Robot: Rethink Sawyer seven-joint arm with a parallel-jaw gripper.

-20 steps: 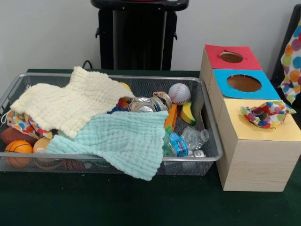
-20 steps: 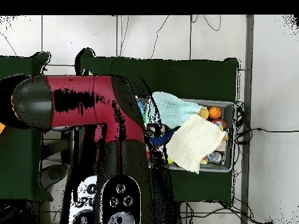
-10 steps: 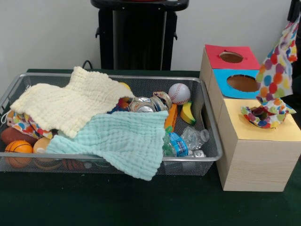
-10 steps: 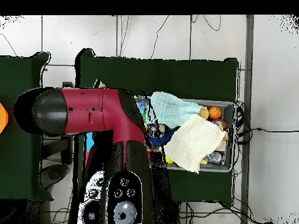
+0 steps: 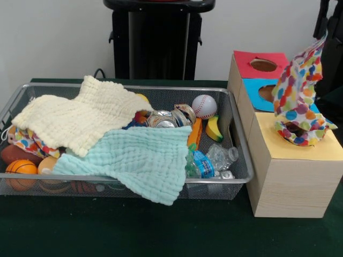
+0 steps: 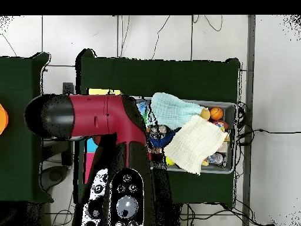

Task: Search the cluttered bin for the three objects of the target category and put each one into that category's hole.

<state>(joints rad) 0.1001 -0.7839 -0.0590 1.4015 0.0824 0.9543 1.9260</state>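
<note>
Two plain cloths, mint (image 5: 136, 160) at lower centre and cream (image 5: 80, 118) behind it, lie in the wire bin (image 5: 236, 176); at right, above one bunched in the yellow box's hole (image 5: 296, 130), another polka-dot cloth hangs; the gripper (image 5: 328, 16), upper right, seems clamped on it, though its jaws are cropped.

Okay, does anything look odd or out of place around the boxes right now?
Yes. A polka-dot cloth hangs above the yellow box's hole, with another bunched in the opening. A mint cloth also droops over the wire bin's front rim.
</note>
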